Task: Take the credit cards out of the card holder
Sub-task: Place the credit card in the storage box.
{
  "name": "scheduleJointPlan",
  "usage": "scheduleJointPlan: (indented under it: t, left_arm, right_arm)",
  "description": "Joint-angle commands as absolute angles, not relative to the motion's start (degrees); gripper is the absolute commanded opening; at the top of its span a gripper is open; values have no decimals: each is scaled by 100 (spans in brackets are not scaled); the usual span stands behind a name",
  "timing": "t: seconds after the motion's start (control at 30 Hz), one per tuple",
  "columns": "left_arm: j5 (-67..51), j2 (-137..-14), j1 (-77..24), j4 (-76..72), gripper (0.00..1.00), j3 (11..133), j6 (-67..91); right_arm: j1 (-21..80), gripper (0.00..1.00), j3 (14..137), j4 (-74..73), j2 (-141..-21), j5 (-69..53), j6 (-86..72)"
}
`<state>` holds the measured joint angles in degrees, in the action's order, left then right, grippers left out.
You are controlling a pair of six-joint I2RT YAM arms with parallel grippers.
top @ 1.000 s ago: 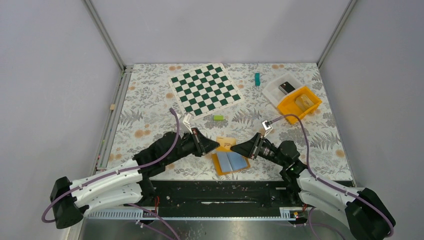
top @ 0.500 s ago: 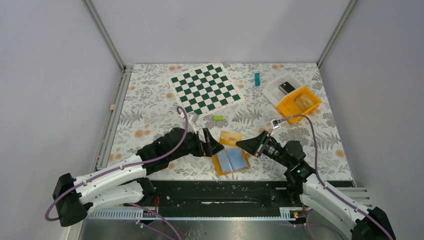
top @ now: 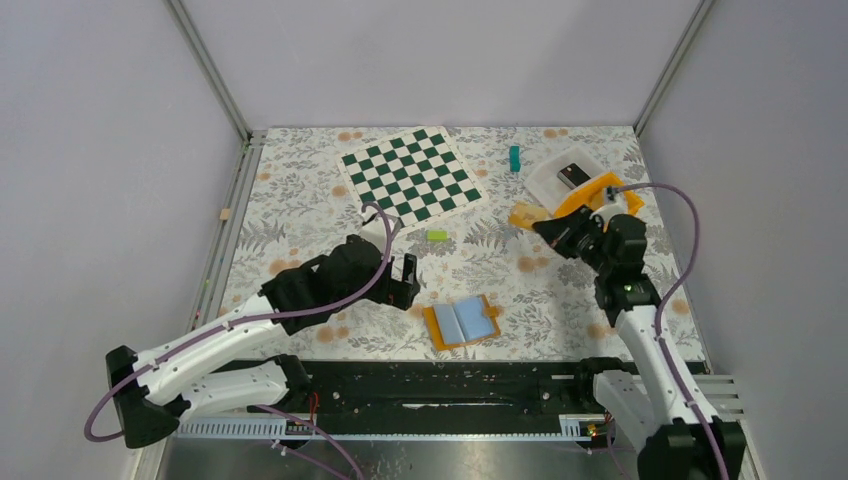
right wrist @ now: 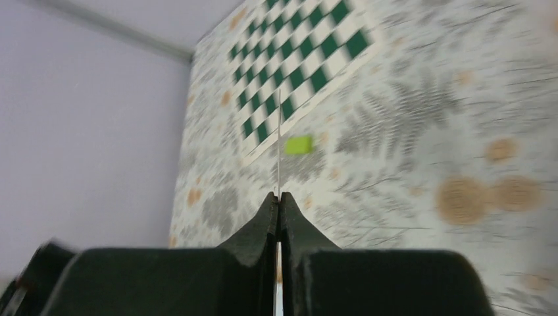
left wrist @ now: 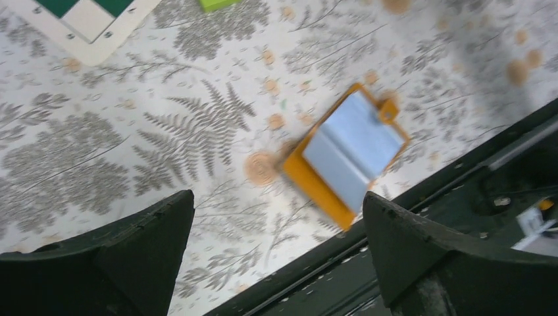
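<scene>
Top view: right gripper (top: 541, 223) pinches a tan card (top: 522, 213), face visible; right wrist view shows only its edge. Left wrist view: left gripper (left wrist: 276, 199) spread, open holder (left wrist: 317, 195) showing its blue inside (left wrist: 355, 145).

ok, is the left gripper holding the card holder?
No, the left gripper is open and the card holder lies clear of it.

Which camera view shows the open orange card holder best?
The left wrist view: the card holder is large and open there, though slightly blurred. The top external view shows it small but whole. The right wrist view misses it.
</scene>
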<state>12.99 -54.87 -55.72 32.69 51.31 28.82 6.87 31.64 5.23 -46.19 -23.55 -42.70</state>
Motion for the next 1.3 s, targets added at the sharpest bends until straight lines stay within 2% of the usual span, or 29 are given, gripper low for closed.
scheduleJointPlan:
  t: [0.0,0.1,0.2,0.33,0.47,1.27]
  left_arm:
    - [1668,-5334,-5547,3853,99,5414,2227]
    - [1339,-5260,-5549,4117,99,5538,2087]
    - [1502,-5073,-5546,4301,99,5447,1764]
    - [1887,-4861,-5547,4211,99,5048,1491]
    - [1690,-4847,-5552,4219,99,5052,1536]
    - [2127,-4577,-5546,4302,99,4953,1574]
  right_arm:
    - [-458,0,3630,85,-5220,-2469,-3776]
    - [-1069,0,3978,87,-5803,-2385,-3688]
    - [-1542,0,4207,88,-6110,-2174,-3630]
    - [-1989,0,4470,106,-6527,-1929,-3514]
    - [-2316,0,4763,184,-7089,-1867,-3601]
    - [-2909,0,5801,813,-9430,-2219,-4197]
